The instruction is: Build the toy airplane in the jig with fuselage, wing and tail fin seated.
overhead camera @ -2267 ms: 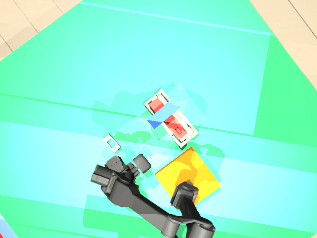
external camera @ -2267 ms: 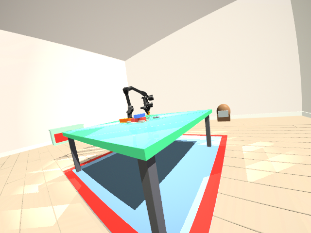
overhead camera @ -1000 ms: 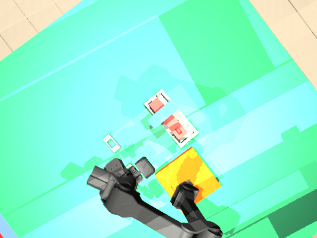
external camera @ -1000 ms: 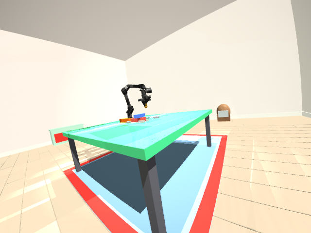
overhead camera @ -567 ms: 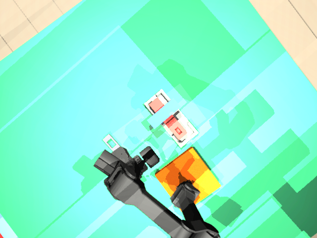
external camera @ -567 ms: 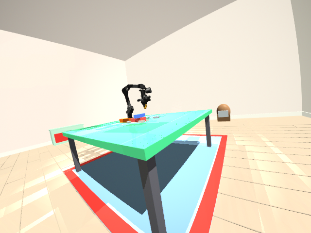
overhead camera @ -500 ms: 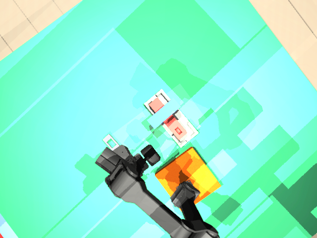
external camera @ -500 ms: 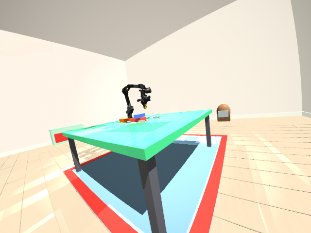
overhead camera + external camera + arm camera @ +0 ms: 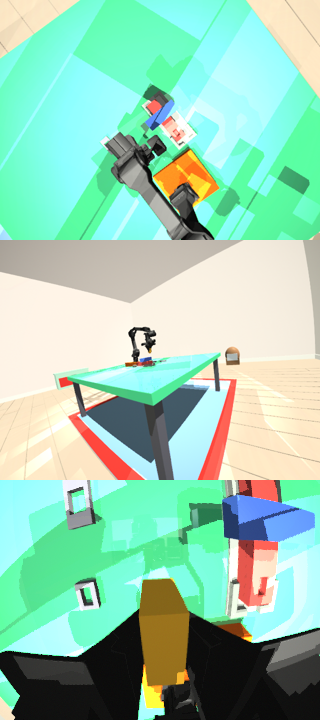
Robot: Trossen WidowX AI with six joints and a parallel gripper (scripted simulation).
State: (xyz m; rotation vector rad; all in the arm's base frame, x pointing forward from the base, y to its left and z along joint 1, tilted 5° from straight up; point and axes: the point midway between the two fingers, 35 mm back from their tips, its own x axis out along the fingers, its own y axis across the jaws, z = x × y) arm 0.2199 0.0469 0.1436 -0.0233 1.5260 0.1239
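Observation:
The red fuselage (image 9: pixel 170 125) (image 9: pixel 146 362) (image 9: pixel 246 572) lies lengthwise in the white cradle (image 9: pixel 184 123) (image 9: pixel 233 599). The blue wing (image 9: pixel 165 111) (image 9: pixel 145 359) (image 9: pixel 250 521) lies across the top of the fuselage and hides the wing socket. The small socket (image 9: pixel 176 132) (image 9: pixel 262 586) near the fuselage's tail is uncovered. My gripper (image 9: pixel 149 348) (image 9: pixel 159 614) is shut on the amber tail fin (image 9: pixel 149 351) (image 9: pixel 163 650), held in the air above the table, to the side of the cradle. In the top view the arm hides the fingertips and the fin.
A flat orange block (image 9: pixel 182 165) (image 9: pixel 130 364) (image 9: pixel 239 630) lies beside the tail end of the cradle, near the arm's base. Two small white frames stand on the table in the wrist view, a nearer one (image 9: pixel 80 586) and a farther one (image 9: pixel 80 519).

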